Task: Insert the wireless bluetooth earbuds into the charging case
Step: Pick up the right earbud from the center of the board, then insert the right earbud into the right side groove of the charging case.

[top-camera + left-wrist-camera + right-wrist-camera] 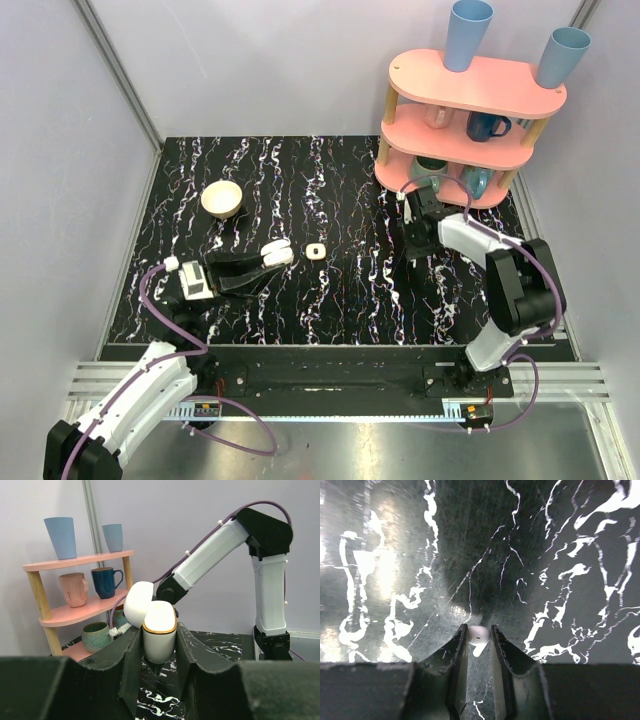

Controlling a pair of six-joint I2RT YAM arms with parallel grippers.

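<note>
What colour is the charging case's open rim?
Gold-orange, on the white charging case; clearest in the left wrist view.

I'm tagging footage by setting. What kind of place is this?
Probably a lab test cell for robots, not a home: plain lilac panels in aluminium rails box in a marble-print table, the left arm and right arm are bolted at its edge, and the pink shelf of mugs looks like a prop.
</note>
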